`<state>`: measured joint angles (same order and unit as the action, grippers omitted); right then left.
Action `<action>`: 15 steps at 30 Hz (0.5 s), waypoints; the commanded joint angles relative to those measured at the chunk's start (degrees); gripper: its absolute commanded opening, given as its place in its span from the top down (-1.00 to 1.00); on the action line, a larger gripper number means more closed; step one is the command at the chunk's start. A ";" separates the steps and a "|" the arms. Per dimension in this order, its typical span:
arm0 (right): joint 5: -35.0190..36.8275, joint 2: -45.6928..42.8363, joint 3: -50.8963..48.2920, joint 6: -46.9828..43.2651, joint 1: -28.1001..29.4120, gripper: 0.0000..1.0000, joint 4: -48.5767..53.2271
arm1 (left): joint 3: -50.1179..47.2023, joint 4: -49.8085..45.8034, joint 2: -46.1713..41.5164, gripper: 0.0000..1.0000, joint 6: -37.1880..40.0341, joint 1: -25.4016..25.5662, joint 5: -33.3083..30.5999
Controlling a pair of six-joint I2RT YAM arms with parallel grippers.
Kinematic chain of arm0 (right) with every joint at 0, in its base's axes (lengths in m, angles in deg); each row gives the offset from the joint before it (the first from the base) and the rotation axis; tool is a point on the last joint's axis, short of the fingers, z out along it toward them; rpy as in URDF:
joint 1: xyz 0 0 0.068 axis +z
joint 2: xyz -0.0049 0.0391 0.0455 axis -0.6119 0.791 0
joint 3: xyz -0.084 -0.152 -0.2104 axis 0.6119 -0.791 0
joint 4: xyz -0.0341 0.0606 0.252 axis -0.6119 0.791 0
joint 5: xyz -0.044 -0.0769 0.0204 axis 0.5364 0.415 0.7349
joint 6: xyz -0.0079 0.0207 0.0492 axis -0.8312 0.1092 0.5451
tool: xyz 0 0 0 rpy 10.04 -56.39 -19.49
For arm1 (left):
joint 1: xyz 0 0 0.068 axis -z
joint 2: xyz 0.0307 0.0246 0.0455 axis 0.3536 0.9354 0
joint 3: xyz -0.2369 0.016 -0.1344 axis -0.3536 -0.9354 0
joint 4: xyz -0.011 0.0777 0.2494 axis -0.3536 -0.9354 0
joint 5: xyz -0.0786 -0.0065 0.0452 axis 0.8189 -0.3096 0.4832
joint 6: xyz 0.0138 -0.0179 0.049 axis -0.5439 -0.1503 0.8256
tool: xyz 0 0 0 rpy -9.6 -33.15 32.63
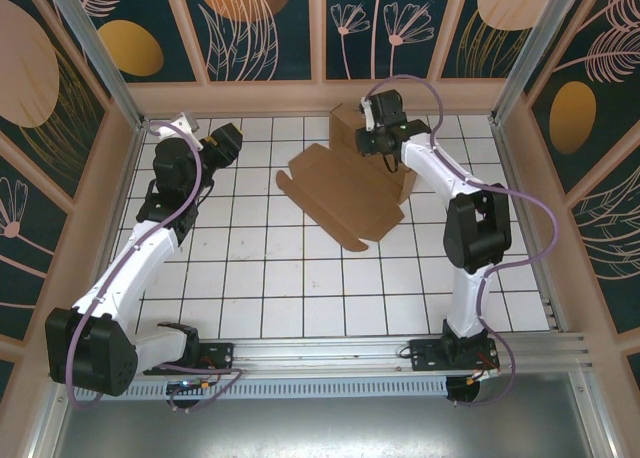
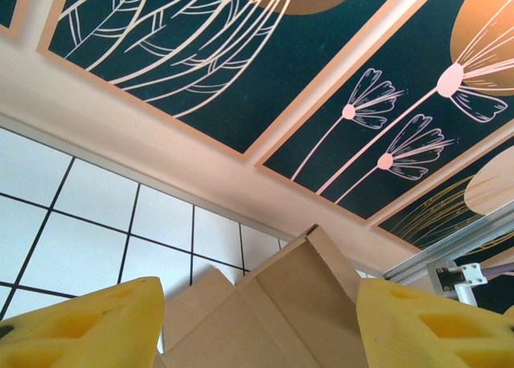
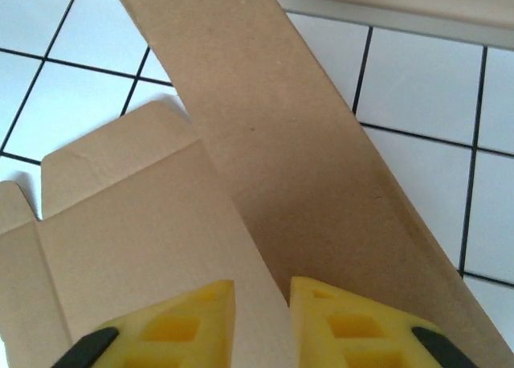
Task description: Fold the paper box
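Note:
The paper box (image 1: pixel 340 193) is a brown die-cut cardboard sheet lying mostly flat at the back middle of the tiled table, with one long flap (image 1: pixel 350 128) raised at its far end. My right gripper (image 1: pixel 380 140) hovers over that raised end. In the right wrist view its yellow fingers (image 3: pixel 193 324) stand slightly apart, open, straddling the crease where the upright flap (image 3: pixel 281 143) meets the flat panel (image 3: pixel 136 231). My left gripper (image 1: pixel 224 140) is off to the left, open and holding nothing. The left wrist view looks between its fingers (image 2: pixel 88 328) at the paper box (image 2: pixel 281 304), which lies some way off.
The white tiled table (image 1: pixel 260 268) has a pink back wall (image 1: pixel 260 98) close behind the box and side walls with aluminium posts (image 1: pixel 520 78). Both arm bases sit on the rail (image 1: pixel 330 353) at the near edge.

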<state>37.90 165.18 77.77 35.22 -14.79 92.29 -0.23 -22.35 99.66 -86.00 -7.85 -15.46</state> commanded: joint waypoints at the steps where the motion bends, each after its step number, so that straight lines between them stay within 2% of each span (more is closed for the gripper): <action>1: 7.67 0.51 3.68 0.01 2.34 0.18 11.61 | 0.90 1.13 0.47 -0.30 0.76 0.37 0.71; 4: 20.87 0.42 5.36 -3.31 4.78 -0.32 12.21 | 0.50 1.71 1.05 -0.31 0.61 0.58 1.01; 7: 27.63 1.13 5.03 -5.16 6.01 -0.51 11.70 | 0.21 2.10 1.60 -0.31 0.35 0.48 1.15; 10: 32.74 2.31 3.53 -7.10 7.18 -0.63 10.28 | -0.04 2.38 1.73 -0.31 0.32 0.52 1.22; 15: 42.73 5.50 2.90 -11.32 7.41 -0.63 6.53 | -0.79 3.16 1.87 -0.31 0.08 0.55 1.53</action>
<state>70.31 168.04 81.47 27.52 -7.40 100.85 -0.26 -22.20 101.34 -86.02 -7.58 -15.13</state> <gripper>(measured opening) 0.818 0.655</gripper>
